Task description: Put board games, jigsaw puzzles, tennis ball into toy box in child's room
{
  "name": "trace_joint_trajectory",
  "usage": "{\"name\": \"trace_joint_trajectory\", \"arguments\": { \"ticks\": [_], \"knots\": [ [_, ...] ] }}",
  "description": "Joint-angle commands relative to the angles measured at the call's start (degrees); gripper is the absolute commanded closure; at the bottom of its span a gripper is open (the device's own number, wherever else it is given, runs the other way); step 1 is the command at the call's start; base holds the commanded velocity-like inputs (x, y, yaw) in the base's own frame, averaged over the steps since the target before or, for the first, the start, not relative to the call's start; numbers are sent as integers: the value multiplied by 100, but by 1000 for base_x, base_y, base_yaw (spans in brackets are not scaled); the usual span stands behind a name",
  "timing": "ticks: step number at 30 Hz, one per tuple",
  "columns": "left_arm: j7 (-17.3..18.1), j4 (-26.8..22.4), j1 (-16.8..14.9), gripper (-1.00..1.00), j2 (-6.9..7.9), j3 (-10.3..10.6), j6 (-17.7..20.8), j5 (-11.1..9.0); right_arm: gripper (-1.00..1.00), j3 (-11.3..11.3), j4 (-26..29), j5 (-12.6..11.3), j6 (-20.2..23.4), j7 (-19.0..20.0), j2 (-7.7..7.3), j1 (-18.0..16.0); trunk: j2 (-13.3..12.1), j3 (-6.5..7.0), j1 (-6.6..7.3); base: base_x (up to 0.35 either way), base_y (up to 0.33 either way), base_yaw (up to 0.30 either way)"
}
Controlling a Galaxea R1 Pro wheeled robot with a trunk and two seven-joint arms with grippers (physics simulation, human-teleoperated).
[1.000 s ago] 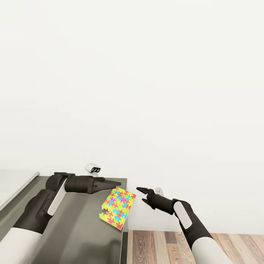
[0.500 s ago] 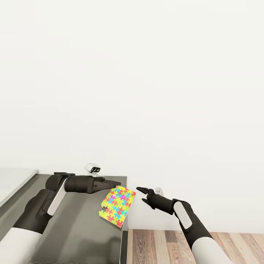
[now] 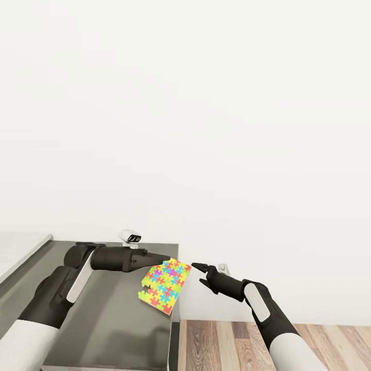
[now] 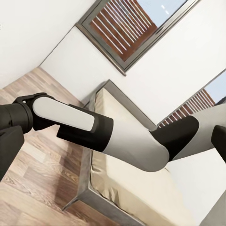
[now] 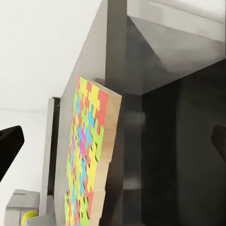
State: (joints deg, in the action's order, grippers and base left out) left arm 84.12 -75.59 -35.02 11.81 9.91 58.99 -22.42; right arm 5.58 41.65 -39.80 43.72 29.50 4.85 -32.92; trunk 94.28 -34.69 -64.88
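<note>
Jigsaw puzzle (image 3: 164,286) lying by open, empty left gripper (image 3: 161,258), on dark-grey desk (image 3: 121,309) corner at 7 o'clock. Idling at 5 o'clock, right gripper (image 3: 202,271), jaws parted, empty. Likely needing next: locating toy box, grasping puzzle.

Jigsaw puzzle (image 3: 164,286) on desk (image 3: 113,319) right edge — wall (image 3: 206,129) behind

Jigsaw puzzle (image 3: 165,286) between my two sets of fingers: interlocking pieces in red, yellow, green, blue and pink, with a pale tan edge. Dark grey desk (image 3: 108,319) beneath it. My fingers (image 3: 159,256) are black. Small yellow-green object (image 5: 29,216) beyond the puzzle, possibly the ball.
</note>
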Motion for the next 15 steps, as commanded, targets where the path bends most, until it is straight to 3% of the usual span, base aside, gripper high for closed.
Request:
{"name": "trace_joint_trajectory", "arguments": {
  "ticks": [1, 15],
  "knots": [
    [13, 0, -5, -100, 5, 10, 60, -13, -100, 31, 1, 6, 40, 12, 7, -4, 3, -6, 0, 0, 0, 0],
    [16, -11, 24, -100, 6, 4, 58, -20, -100, 31, 1, 8, 40, 13, 7, -4, 3, -6, 0, 0, 6, 0]
  ]
}}
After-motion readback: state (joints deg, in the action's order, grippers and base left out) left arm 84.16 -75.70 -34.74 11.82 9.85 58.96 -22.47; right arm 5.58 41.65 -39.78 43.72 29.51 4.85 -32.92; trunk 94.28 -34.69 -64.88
